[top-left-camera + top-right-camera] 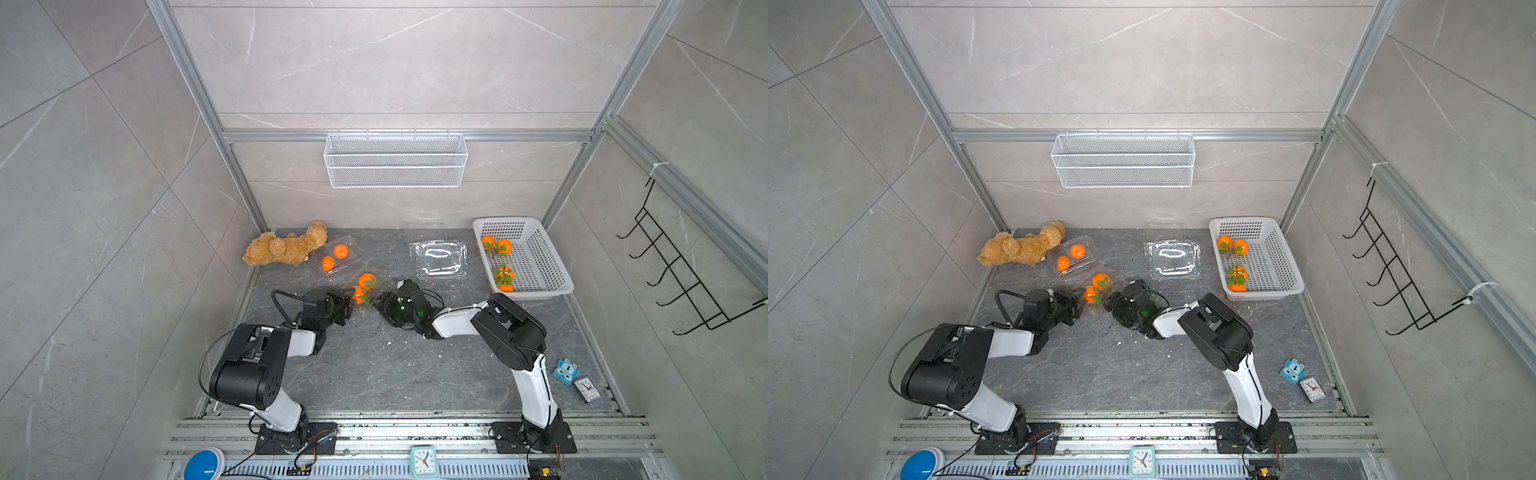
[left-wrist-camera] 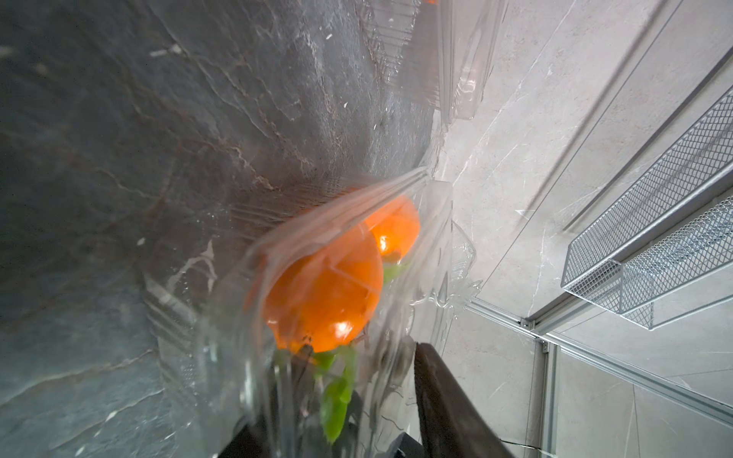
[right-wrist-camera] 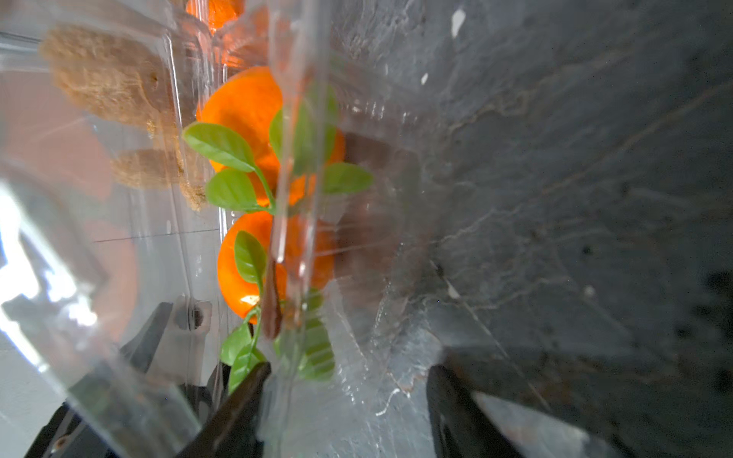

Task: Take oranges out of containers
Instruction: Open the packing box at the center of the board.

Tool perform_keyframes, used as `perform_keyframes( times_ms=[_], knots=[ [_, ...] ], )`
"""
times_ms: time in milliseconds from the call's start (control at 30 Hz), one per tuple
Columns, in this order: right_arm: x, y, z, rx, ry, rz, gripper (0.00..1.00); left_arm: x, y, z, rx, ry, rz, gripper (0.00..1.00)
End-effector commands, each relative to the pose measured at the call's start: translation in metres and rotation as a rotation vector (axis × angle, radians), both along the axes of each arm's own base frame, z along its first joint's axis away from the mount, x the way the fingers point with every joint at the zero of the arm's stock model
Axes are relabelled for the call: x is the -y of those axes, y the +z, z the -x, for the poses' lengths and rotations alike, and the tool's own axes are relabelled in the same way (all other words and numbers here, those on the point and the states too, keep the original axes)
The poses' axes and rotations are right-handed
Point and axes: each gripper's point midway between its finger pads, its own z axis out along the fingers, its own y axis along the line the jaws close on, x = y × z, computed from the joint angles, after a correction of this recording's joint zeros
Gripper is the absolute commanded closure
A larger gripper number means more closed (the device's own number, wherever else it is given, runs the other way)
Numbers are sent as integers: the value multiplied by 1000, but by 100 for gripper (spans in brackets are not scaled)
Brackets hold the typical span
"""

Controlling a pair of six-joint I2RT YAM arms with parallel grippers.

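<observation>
- Four oranges (image 1: 504,246) are seen in the white basket (image 1: 536,266), far right on the bench (image 1: 395,374). That half of the task is judged done.
- An empty container (image 1: 440,259) is left open at far centre. A second clear shell is suspected just behind it, but it is too faint to confirm.
- The middle container (image 1: 365,289) is placed between the two arms, with two leafy oranges (image 1: 367,280) inside.
- The left end effector (image 1: 347,301) is part open at the left end of the middle container. In the left wrist view, clear plastic is seen running in between the fingers.
- The right end effector (image 1: 380,303) is positioned at the container's right end. Its fingers (image 3: 246,396) are spread with the clear edge between them, and no grip is seen.
- The far-left container (image 1: 334,257) is found lidded beside the teddy bear (image 1: 286,247), with two plain oranges (image 1: 340,251) inside.
- Four oranges in two containers are left to take out. The step in hand is judged to be opening the middle one.
</observation>
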Motion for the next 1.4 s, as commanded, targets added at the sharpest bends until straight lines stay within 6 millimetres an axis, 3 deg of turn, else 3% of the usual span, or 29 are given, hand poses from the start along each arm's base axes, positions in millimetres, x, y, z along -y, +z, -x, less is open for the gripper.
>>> perform_keyframes(
  times_ms=[0,933,1367],
  knots=[
    [-6,-11,27,-9,97,116,37,20,43,-13,112,-45,89,55],
    [-11,-29,45,65,246,374,36,22,60,-25,139,-42,133,55],
    [-17,-36,55,83,308,442,36,-6,69,-37,149,6,169,55]
  ],
)
